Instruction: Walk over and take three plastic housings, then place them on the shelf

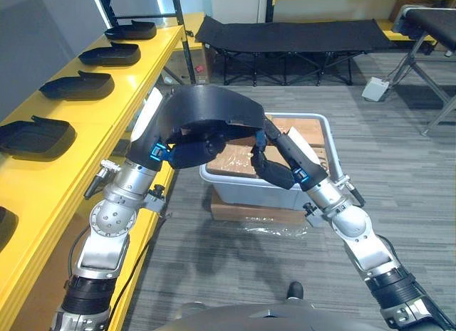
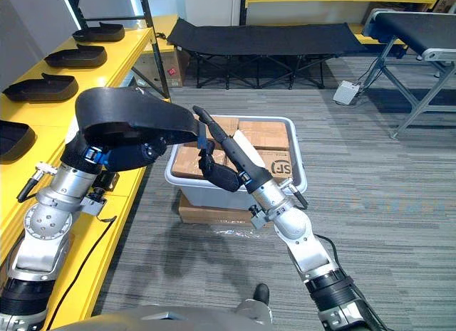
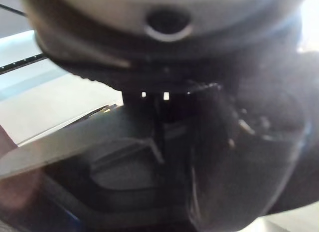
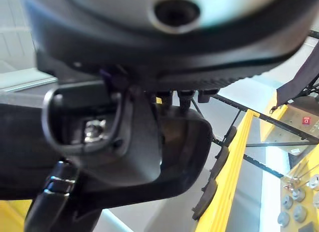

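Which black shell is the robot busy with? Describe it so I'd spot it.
Find the long yellow shelf on the robot's left with its row of black housings lying flat. Just off its edge, near the grey bin, one housing is up in the air between the left hand and right hand, hollow side down.

L arm [image 1: 112, 218], R arm [image 1: 354, 228] silver-grey, round screwed joints — L hand [image 1: 191, 151], R hand [image 1: 275, 167] dark, blue wrist trim.

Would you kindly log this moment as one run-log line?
carrying | black plastic housing between left hand and right hand | yellow shelf at robot's left | not yet placed
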Motion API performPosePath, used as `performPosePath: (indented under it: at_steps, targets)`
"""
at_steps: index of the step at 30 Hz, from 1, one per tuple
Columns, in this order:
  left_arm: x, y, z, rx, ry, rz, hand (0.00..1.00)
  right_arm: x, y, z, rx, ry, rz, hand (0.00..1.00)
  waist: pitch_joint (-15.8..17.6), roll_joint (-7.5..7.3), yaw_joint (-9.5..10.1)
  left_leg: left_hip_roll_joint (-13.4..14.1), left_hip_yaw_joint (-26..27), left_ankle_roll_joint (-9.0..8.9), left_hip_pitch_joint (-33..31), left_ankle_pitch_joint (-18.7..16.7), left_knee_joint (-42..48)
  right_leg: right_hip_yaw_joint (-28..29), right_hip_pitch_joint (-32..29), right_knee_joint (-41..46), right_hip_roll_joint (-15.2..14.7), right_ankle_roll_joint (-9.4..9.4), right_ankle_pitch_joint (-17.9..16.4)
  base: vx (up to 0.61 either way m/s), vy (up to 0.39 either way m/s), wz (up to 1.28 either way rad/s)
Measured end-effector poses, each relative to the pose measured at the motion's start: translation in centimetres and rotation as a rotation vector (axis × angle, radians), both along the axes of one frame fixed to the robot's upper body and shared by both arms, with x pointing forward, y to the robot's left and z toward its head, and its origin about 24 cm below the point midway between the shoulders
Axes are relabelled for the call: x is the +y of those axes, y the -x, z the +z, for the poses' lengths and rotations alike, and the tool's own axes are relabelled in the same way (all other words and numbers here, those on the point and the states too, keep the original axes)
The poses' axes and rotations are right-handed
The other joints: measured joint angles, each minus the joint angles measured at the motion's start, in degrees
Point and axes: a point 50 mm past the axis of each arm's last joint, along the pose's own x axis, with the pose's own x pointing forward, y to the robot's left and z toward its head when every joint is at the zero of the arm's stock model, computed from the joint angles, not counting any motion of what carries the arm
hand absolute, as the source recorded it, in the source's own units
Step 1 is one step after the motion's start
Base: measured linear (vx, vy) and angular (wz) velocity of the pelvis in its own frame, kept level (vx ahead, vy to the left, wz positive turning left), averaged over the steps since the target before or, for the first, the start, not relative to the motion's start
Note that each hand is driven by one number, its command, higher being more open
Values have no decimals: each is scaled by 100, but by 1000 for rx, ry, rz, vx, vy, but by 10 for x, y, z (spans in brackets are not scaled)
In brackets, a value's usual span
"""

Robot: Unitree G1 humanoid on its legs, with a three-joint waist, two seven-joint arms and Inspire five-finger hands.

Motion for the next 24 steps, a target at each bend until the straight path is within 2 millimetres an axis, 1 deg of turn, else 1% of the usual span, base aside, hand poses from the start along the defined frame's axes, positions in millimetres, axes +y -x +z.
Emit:
performPosePath:
  at_steps: [3,7,14,18,20,24]
  targets:
    - [3,-3,-5,26,2,19,0,0,1,5,-35,-9,6,100,-1,2,1,-2,30,0,2,0,-2,34,-12,0,0,3,3,0,0,-3]
    - [5,-7,-13,55,-35,42,0,5,7,15,-115,0,51,100,-4,7,-15,-2,47,0,0,0,-3,53,-29,0,0,3,9,0,0,-1]
    - [7,-7,-13,68,-33,21,0,4,7,19,-150,11,47,100,-4,9,-17,-2,50,0,0,0,-3,55,-32,0,0,3,9,0,0,0]
    - [7,-6,-12,82,12,-31,0,4,6,16,-188,92,1,100,-4,12,-19,-2,50,0,0,0,-5,53,-32,0,0,3,8,0,0,0]
    - [7,-5,-10,83,35,-67,0,3,5,10,-203,141,-41,100,-3,14,-19,-2,49,-1,4,0,-4,52,-33,0,0,3,8,0,0,0]
    - [6,-4,-5,63,63,-110,0,-2,-1,0,-173,182,-110,100,-2,19,-21,-2,49,-1,5,0,-4,52,-34,0,0,3,8,0,0,0]
